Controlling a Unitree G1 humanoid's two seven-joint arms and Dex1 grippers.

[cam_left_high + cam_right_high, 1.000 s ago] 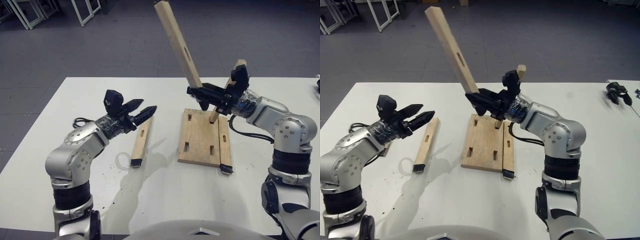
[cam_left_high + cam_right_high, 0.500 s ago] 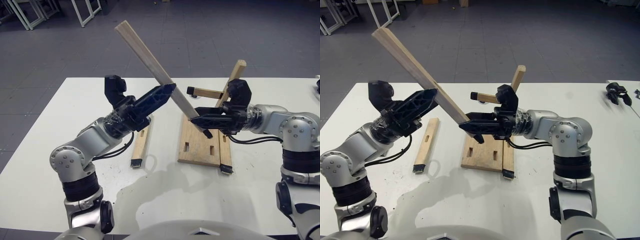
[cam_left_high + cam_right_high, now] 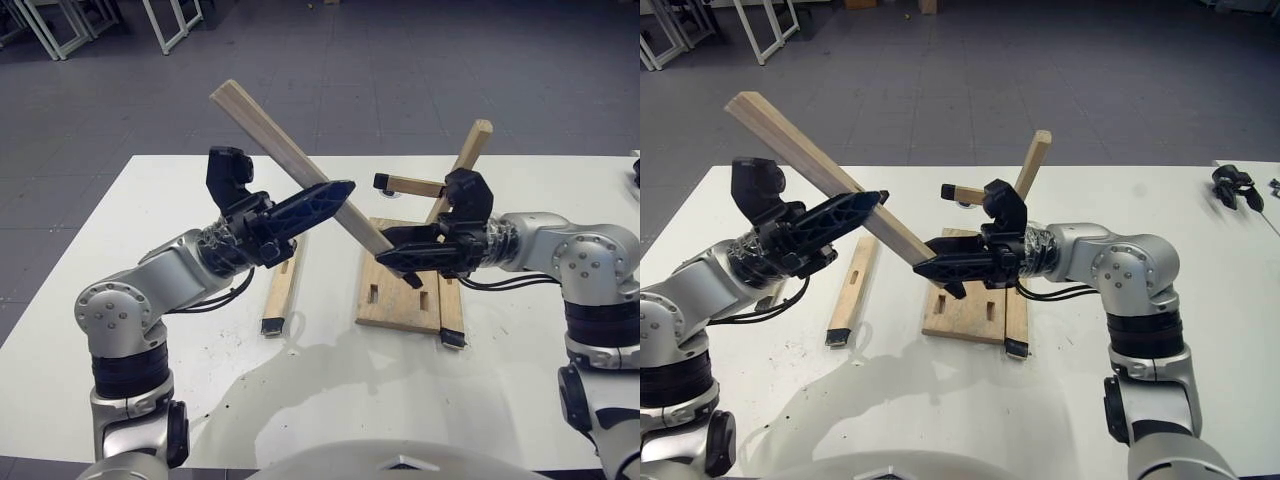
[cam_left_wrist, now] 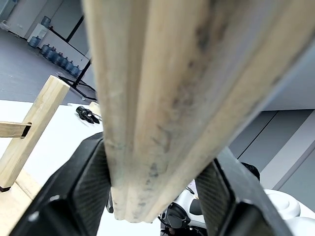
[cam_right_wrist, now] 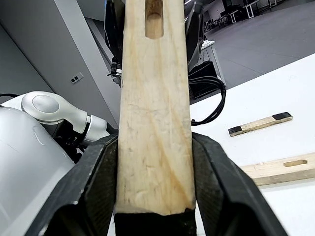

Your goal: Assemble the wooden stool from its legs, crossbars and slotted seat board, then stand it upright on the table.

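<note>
The left gripper (image 3: pixel 335 192) is clamped on the middle of a held leg (image 3: pixel 270 125), which slants up toward the robot's left above the table (image 3: pixel 120 260). The right gripper (image 3: pixel 385 248) is clamped on its lower end, above the seat board (image 3: pixel 395 290).

A slotted leg (image 3: pixel 281 285) lies flat beneath the left gripper. Right of it, the seat board lies flat, with a third leg (image 3: pixel 450 310) along its right edge. In the board's back right corner, a standing leg (image 3: pixel 470 150) carries a crossbar (image 3: pixel 410 185). A small black object (image 3: pixel 1237 185) lies at the table's far right.

The right arm hides the standing leg's foot. The held leg's lower tip sticks out past the right gripper.

The table is white. The floor (image 3: pixel 450 60) is dark grey, and white frames (image 3: pixel 170 20) stand at the far left.
</note>
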